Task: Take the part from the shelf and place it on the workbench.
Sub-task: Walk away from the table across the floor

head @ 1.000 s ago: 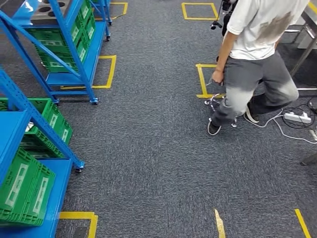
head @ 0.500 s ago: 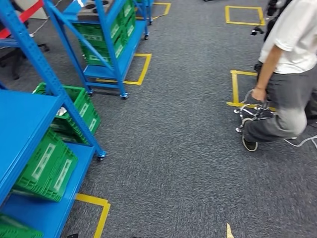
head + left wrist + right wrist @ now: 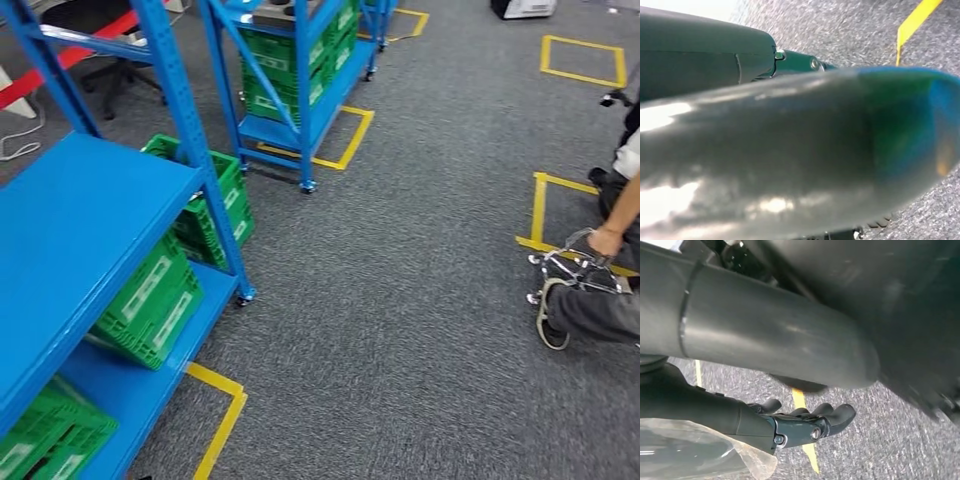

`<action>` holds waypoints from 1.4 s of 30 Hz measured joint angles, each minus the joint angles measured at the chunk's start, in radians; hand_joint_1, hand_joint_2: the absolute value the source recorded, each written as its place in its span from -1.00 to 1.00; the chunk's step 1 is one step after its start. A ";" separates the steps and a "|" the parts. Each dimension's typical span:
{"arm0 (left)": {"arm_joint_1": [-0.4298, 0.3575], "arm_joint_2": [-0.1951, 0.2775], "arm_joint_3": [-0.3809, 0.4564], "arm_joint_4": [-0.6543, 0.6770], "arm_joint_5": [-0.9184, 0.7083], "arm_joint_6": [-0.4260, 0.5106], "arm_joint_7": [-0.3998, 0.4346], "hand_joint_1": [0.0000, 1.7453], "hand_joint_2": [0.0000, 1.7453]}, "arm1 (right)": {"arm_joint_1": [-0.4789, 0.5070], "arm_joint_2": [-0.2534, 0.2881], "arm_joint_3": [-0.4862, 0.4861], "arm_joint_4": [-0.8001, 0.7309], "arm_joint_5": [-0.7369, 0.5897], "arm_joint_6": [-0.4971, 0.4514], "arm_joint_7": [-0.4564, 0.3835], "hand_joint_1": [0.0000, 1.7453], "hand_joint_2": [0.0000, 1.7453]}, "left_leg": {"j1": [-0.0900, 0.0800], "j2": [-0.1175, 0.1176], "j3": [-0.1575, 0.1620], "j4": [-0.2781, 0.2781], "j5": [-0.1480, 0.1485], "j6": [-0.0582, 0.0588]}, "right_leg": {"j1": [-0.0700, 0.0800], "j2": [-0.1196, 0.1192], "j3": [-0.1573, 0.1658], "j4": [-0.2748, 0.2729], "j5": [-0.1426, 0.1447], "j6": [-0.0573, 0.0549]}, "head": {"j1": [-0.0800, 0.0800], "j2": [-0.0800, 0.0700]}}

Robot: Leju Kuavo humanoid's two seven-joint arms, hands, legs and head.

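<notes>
A blue shelf rack (image 3: 68, 230) stands close at the left in the head view, with green crates (image 3: 155, 300) tilted on its lower level. I cannot make out the part in them. A second blue rack (image 3: 302, 90) farther back carries more green crates (image 3: 283, 65) and a grey tray (image 3: 273, 12) on top. My right hand (image 3: 806, 422) hangs above the carpet, dark fingers stretched out, nothing in them. Of my left hand (image 3: 798, 57) just a dark finger piece shows; a blurred grey mass covers the rest.
Grey carpet lies between the racks and a crouching person (image 3: 604, 300) at the right edge, whose hand is on a small metal wheeled frame (image 3: 570, 268). Yellow tape squares (image 3: 343, 150) mark the floor. A red barrier (image 3: 38, 80) runs behind the near rack.
The camera has swung to the left: the racks now sit nearer and more central in the picture, and the person has slid to the right edge. No hand has taken hold of anything.
</notes>
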 joint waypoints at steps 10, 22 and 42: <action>0.004 0.016 0.005 -0.001 -0.002 -0.022 -0.012 -1.00 -1.00 | 0.000 -0.028 0.002 0.002 0.002 0.028 -0.018 -1.00 -1.00 | 0.007 -0.091 -0.027 0.021 0.004 -0.049 | -0.014 0.060 0.121 -0.280 0.147 -0.023 | -0.002 0.000; -0.002 0.027 0.004 -0.001 -0.022 -0.017 -0.012 -1.00 -1.00 | -0.002 -0.031 0.002 0.003 -0.007 0.036 -0.020 -1.00 -1.00 | -0.015 0.096 0.008 0.013 -0.013 -0.031 | 0.006 -0.110 0.133 -0.283 0.134 -0.030 | -0.012 0.000; 0.001 0.032 -0.034 -0.001 -0.129 -0.030 0.018 -1.00 -1.00 | -0.002 -0.011 -0.041 0.004 -0.101 -0.036 0.011 -1.00 -1.00 | 0.001 -0.060 -0.051 0.076 -0.029 -0.050 | -0.015 0.032 0.122 -0.277 0.143 -0.040 | -0.010 0.000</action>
